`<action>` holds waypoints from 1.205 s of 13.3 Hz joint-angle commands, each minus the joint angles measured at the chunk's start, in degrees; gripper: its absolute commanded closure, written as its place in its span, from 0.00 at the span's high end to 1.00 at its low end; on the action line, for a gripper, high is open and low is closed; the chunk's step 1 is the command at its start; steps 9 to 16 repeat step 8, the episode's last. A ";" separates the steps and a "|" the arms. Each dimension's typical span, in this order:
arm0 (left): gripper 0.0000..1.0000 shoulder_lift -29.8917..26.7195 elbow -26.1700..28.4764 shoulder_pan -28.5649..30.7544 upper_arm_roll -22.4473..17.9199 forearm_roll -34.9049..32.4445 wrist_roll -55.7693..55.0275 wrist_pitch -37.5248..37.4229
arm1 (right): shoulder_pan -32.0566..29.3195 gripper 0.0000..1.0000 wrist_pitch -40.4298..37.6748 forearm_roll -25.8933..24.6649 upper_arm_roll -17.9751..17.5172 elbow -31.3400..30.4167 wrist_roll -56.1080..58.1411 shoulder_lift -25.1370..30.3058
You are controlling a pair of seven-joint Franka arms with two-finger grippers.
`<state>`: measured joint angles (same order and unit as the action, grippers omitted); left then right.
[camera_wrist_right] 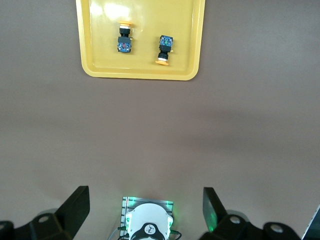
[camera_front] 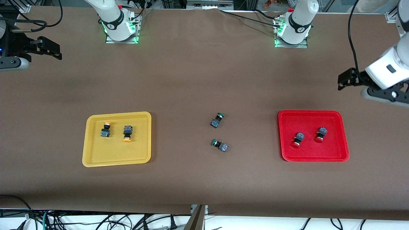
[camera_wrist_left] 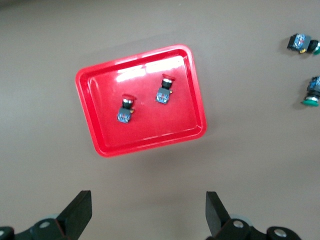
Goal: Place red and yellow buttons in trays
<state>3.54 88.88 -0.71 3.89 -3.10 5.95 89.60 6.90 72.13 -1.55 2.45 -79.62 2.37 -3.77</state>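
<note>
yellow tray (camera_front: 96, 161): at about 8 o'clock from the table's middle in the front view, toward the right arm's end, flat on the brown table (camera_front: 198, 80).
yellow buttons: both lie on their sides inside the yellow tray, side by side and apart; first yellow button (camera_front: 105, 129) has its cap at 12 o'clock, second yellow button (camera_front: 127, 134) has its cap at 6 o'clock.
red tray (camera_front: 342, 153): at about 4 o'clock from the table's middle, toward the left arm's end, level with the yellow tray.
red buttons: both lie tipped over inside the red tray, near each other but not touching; first red button (camera_front: 297, 140) sits slightly nearer the front camera than second red button (camera_front: 320, 134), each cap pointing to about 7 o'clock.
green buttons: two on the bare table between the trays; nearer green button (camera_front: 219, 145) has its cap at 10 o'clock, farther green button (camera_front: 217, 120) has its cap at 1 o'clock.
left gripper (camera_wrist_left: 150, 212): empty, fingers spread wide, raised over the bare table at the left arm's end, at about 2 o'clock from the red tray.
right gripper (camera_wrist_right: 145, 210): empty, fingers spread wide, raised over the table edge at the right arm's end, at about 10 o'clock from the yellow tray.
</note>
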 commanded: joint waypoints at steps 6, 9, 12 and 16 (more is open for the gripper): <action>1.00 -6.53 9.47 -0.61 -2.22 0.99 -2.52 5.50 | -0.48 1.00 0.47 -0.73 -0.60 -0.71 0.27 0.69; 1.00 -6.36 9.21 -0.34 -2.22 1.08 -2.52 5.50 | -0.48 1.00 0.47 -0.73 -0.60 -0.71 0.27 0.69; 1.00 -6.36 9.21 -0.34 -2.22 1.08 -2.52 5.50 | -0.48 1.00 0.47 -0.73 -0.60 -0.71 0.27 0.69; 1.00 -6.36 9.21 -0.34 -2.22 1.08 -2.52 5.50 | -0.48 1.00 0.47 -0.73 -0.60 -0.71 0.27 0.69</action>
